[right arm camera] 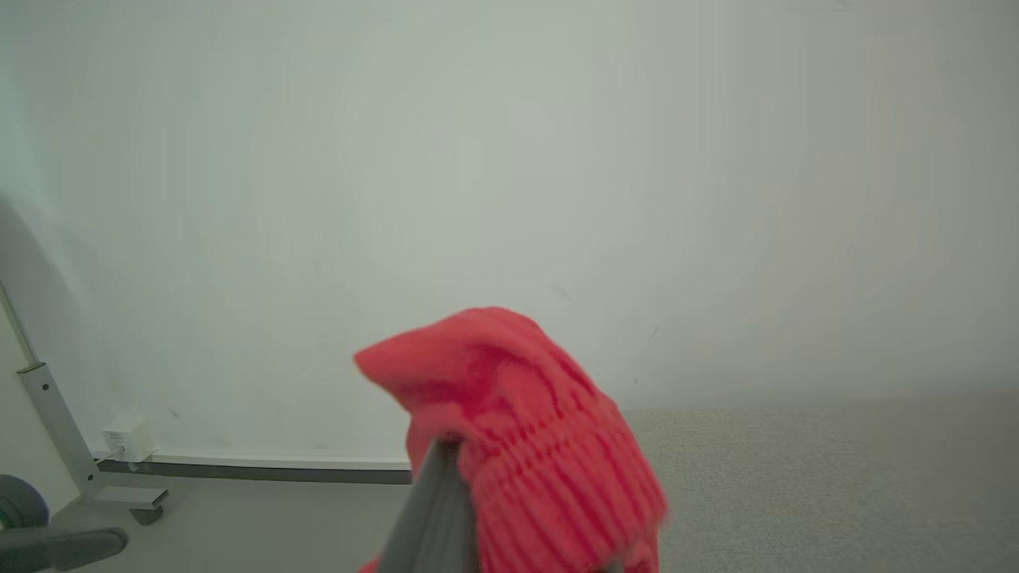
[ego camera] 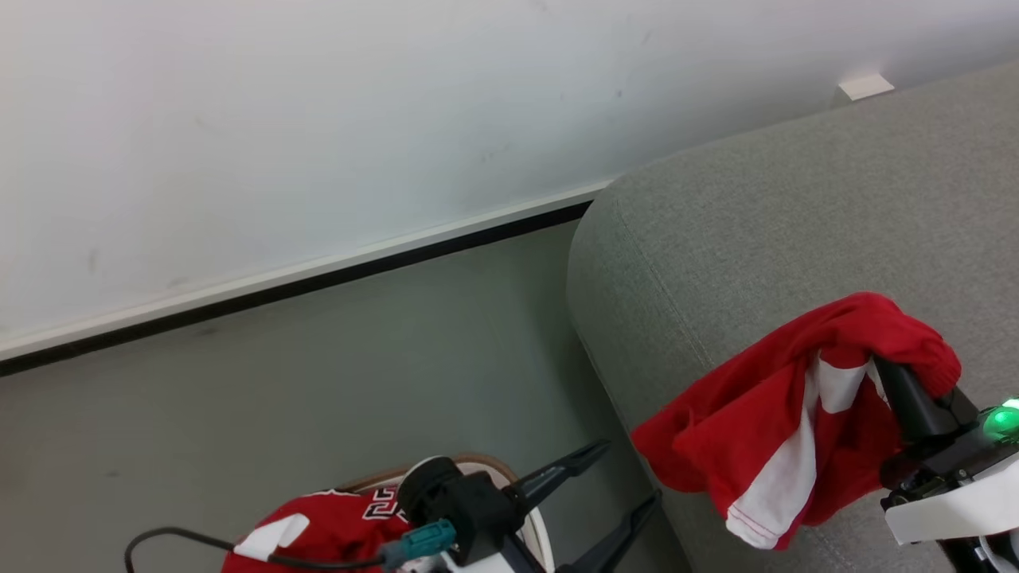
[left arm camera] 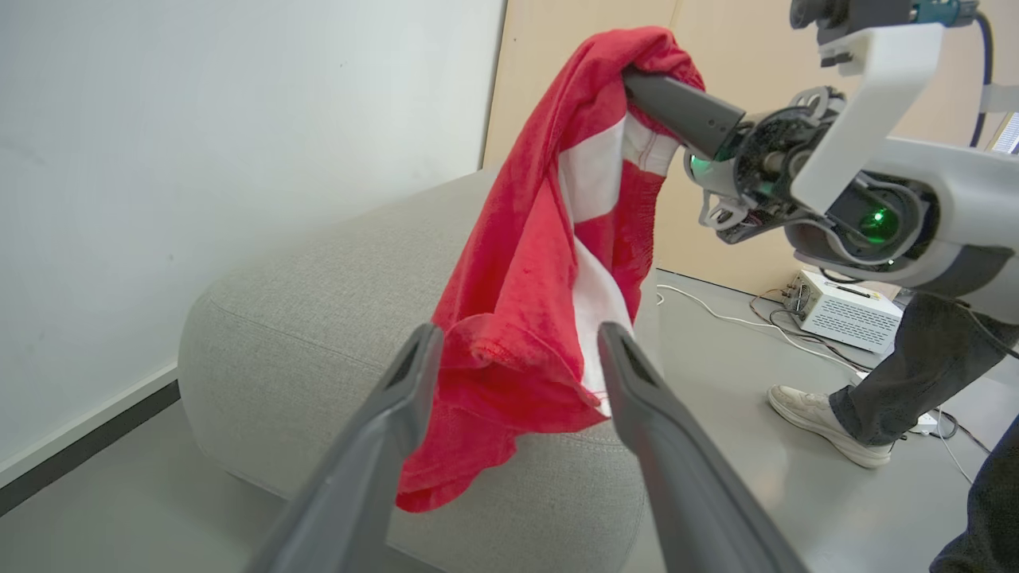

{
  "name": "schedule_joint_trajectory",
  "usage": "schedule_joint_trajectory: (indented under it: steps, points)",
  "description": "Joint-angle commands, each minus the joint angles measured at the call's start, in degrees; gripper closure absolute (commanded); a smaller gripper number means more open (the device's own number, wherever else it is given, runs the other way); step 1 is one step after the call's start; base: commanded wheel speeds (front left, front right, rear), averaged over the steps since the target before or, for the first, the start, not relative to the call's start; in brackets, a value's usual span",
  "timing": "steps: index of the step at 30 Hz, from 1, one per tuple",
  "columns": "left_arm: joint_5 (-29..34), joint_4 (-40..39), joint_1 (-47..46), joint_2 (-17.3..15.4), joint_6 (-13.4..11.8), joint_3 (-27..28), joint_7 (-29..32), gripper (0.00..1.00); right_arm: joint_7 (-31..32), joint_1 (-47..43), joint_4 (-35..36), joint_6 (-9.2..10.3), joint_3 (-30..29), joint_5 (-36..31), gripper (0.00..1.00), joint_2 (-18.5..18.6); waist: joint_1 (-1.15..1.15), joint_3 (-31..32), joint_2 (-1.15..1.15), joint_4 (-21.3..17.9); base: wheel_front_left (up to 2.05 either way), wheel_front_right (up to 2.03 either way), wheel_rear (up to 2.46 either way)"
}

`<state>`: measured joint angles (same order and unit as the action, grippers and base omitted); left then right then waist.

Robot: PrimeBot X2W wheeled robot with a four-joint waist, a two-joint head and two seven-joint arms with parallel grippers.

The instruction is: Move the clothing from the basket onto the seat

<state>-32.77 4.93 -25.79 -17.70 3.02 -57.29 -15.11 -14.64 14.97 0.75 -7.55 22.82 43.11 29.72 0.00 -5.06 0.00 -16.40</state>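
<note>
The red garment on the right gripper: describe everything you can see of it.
The red garment looks like soft, slightly fuzzy knit fabric with a broad white stripe and a stitched hem. Its ribbed band is bunched over the shut right gripper, which pinches it near the top. The rest hangs limp in crumpled folds over the end of the grey sofa; whether its lower edge rests on the cushion is unclear.

The left gripper (ego camera: 633,470) has dark grey fingers (left arm camera: 382,446), a black cable (ego camera: 183,541) and teal connector (ego camera: 422,541); at four o'clock sit a white wrist shell (ego camera: 947,503) and green light (ego camera: 1001,422).
</note>
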Motion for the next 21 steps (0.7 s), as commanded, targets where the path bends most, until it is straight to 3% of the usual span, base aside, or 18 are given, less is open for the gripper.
schedule_joint_trajectory:
  steps: [1, 9, 16, 21]
  points:
    - [0.6, 0.0, 0.1, -0.2, -0.1, 0.4, -0.1, 0.0, 0.2, -0.4, 0.4, 0.12, -0.4, -0.3, 1.0, 0.0, 0.0, -1.2, 0.0, -0.5, 0.0, 0.0, 0.0]
    - [2.8, 0.3, -5.4, -2.3, 2.6, 0.8, 0.0, 0.0, 4.6, 8.3, -1.3, 0.12, -9.2, -4.1, 1.0, -4.4, 0.0, -10.9, 0.0, 0.9, 0.0, 0.0, 0.0]
    - [3.8, -0.7, -14.6, -5.7, 4.1, 1.2, 0.1, 0.0, 12.9, 30.1, -7.3, 0.12, -23.0, -13.7, 1.0, -10.8, 0.0, -22.8, 0.0, 4.8, 0.0, 0.0, 0.0]
    - [3.8, -0.9, -20.5, -5.8, 4.4, 1.1, 0.0, 0.0, 19.2, 45.1, -11.7, 0.12, -35.0, -24.4, 1.0, -11.3, 0.0, -29.4, 0.0, 9.2, 0.0, 0.0, 0.0]
